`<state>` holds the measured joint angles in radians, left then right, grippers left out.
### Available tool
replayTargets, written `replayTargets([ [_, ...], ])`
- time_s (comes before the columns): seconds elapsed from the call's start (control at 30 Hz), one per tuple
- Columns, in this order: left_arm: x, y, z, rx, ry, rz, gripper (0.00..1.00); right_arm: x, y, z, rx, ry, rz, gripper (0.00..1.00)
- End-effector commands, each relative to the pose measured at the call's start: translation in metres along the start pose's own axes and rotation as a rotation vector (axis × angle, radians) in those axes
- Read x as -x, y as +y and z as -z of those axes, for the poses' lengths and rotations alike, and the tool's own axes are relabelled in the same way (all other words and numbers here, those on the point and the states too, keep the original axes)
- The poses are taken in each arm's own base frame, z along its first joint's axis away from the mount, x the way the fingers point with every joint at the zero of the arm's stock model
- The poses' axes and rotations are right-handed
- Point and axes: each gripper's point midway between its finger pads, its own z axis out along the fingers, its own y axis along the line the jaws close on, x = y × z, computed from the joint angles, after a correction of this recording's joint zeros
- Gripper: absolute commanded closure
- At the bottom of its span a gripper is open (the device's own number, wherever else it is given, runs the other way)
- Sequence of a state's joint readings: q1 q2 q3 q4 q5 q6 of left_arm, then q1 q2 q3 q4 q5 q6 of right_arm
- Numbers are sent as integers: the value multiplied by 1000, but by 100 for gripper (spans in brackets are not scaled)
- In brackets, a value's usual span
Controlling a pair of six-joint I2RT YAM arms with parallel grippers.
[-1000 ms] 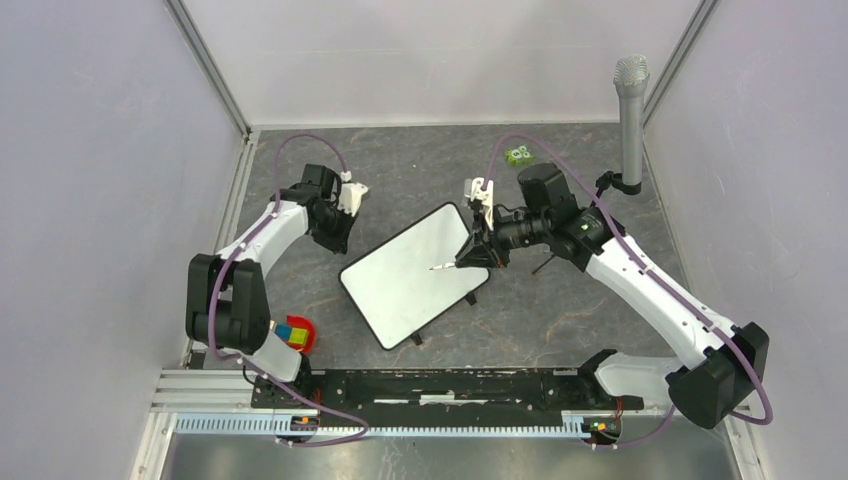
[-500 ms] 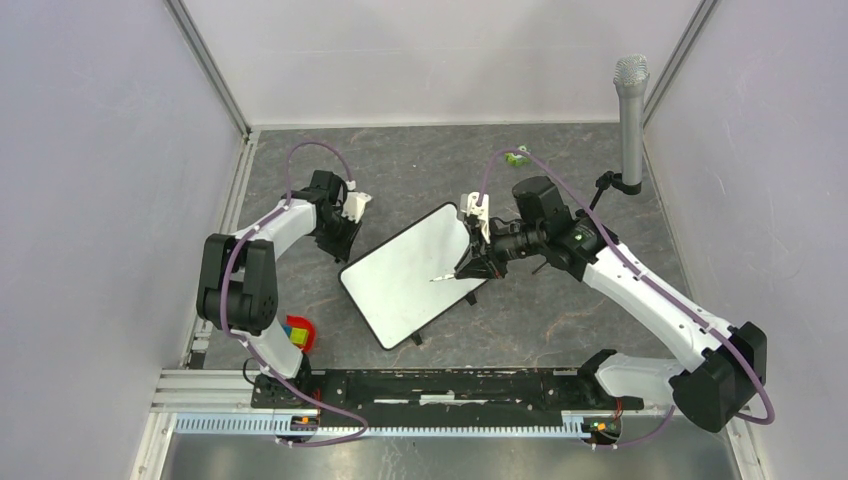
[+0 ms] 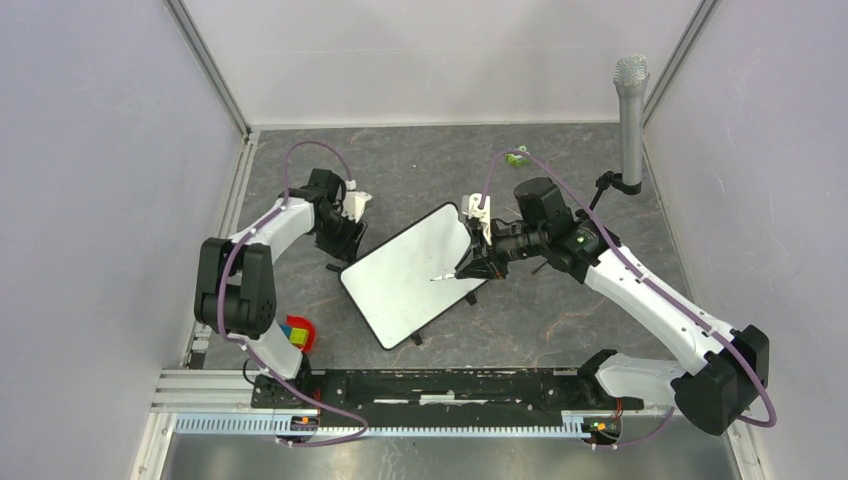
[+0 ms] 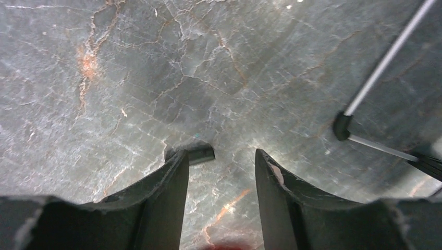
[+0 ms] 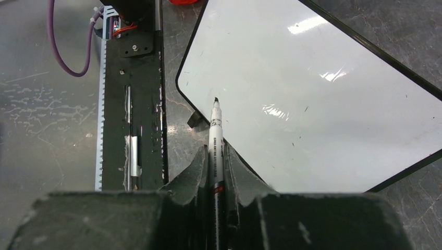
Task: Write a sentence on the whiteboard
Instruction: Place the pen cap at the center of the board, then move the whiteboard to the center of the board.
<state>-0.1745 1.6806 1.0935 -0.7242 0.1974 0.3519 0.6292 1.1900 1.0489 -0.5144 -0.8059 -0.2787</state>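
The whiteboard (image 3: pixel 405 278) lies tilted on the table, its white face (image 5: pixel 323 99) blank; no sentence shows on it. My right gripper (image 3: pixel 478 262) hovers over the board's right part, shut on a white marker (image 5: pixel 216 138) whose black tip points left over the board's middle. By the board's left corner my left gripper (image 3: pixel 345 240) stands open, nothing between its fingers (image 4: pixel 172 177). A small black piece (image 4: pixel 197 153) lies on the table just past its left fingertip. Thin metal rods with a black joint show at the right of the left wrist view.
A grey microphone-like pole (image 3: pixel 631 110) stands at the back right. A small green thing (image 3: pixel 517 157) lies behind the right arm. A red item with a coloured cube (image 3: pixel 298 333) sits near the left arm's base. A black rail (image 3: pixel 450 385) runs along the near edge.
My left gripper has opened and shifted slightly toward the board; a small black piece now lies on the table beside it. The right gripper with the marker came lower over the board, then held.
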Motion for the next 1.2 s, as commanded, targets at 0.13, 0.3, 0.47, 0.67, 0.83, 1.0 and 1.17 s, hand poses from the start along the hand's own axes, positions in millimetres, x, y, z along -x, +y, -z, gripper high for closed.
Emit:
replayTargets([
  [0.13,54,-10,101,-113,-276,47,41,7,0,4,-22,-32,76,100],
  [0.3,62,-56,154,-369,-396,-54,36,7,3,6,-36,-65,95,100],
  [0.47,55,-100,161,-588,-374,-100,34,9,3,3,-32,-79,93,100],
  [0.67,60,-122,142,-723,-310,-92,37,10,7,-4,-15,-68,110,100],
  [0.83,63,-132,125,-758,-251,-115,48,9,9,-6,-10,-57,126,100],
  [1.0,63,-147,106,-775,-181,-172,79,5,11,-7,-5,-43,133,100],
  [1.17,65,-156,88,-770,-116,-211,97,5,14,-7,7,-37,137,100],
])
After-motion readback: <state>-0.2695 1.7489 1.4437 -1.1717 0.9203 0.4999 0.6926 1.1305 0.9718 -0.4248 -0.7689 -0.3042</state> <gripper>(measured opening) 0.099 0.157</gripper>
